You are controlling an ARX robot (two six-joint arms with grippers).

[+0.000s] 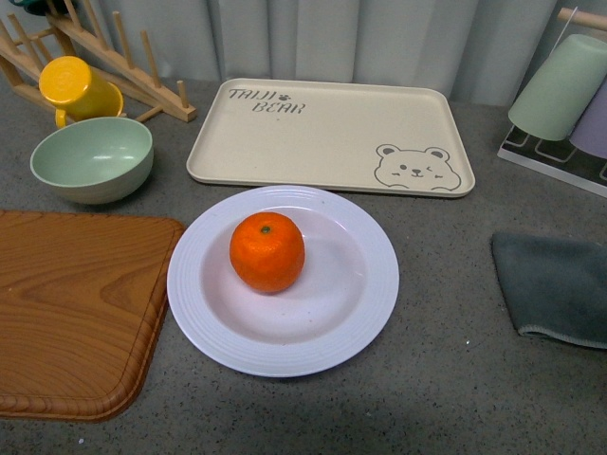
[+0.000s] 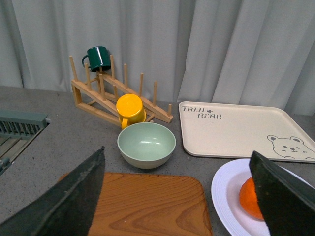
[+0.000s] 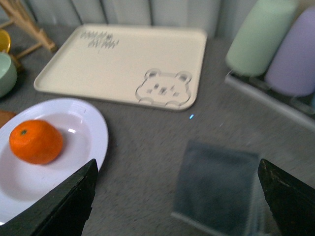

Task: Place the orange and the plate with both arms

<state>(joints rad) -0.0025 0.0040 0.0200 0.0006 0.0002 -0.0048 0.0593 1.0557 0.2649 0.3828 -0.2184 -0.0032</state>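
Note:
The orange sits in the deep centre of the white plate, on the grey counter in front of the bear tray. Neither arm shows in the front view. My left gripper is open and empty above the wooden board; the plate and part of the orange show past one of its fingers. My right gripper is open and empty above a grey cloth, with the orange on the plate off to one side.
A beige bear-printed tray lies behind the plate. A wooden board lies left of it, a pale green bowl and yellow cup behind that. A grey cloth lies right; cups hang on a rack at back right.

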